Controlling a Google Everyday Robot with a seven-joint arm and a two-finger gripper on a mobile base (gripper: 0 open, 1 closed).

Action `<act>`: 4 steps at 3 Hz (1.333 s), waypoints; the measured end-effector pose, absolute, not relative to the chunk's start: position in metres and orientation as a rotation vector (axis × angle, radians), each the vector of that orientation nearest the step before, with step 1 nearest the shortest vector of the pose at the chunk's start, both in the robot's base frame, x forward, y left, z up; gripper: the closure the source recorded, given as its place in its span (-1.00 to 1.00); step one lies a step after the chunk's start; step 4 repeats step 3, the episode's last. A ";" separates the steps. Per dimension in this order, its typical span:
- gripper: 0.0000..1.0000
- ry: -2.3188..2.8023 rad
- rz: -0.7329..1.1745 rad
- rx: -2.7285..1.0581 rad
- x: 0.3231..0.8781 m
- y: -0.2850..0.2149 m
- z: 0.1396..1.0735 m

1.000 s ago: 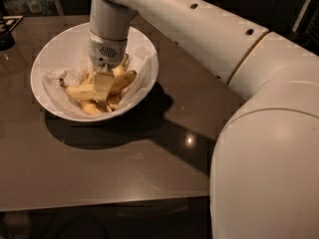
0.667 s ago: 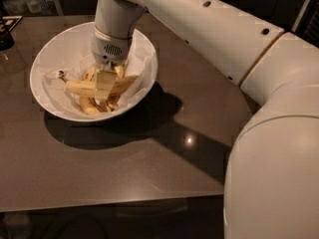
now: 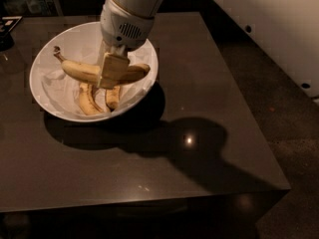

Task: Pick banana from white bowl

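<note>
Gripper is clenched across middle of banana, lifted over white bowl at far left corner of worktop. Slip or pivot is risked if lifted fast; grip is narrow.

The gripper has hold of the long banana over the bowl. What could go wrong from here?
1. The gripper clamps the banana near its middle, both ends sticking out; it could pivot or slip during the lift.
2. The hold is narrow on soft fruit; squeezing may bruise it.
3. Two shorter bananas lie right beneath in the white bowl; a dropped banana would land among them, and a retry might catch the wrong one.
</note>
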State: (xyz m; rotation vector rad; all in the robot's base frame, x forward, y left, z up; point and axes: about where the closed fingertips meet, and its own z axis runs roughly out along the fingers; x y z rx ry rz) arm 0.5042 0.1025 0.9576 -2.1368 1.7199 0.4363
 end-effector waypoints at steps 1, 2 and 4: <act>1.00 1.684 0.377 -2.131 0.470 0.095 0.997; 1.00 1.686 0.332 -2.110 0.439 0.084 1.023; 1.00 1.699 0.340 -2.054 0.413 0.071 1.030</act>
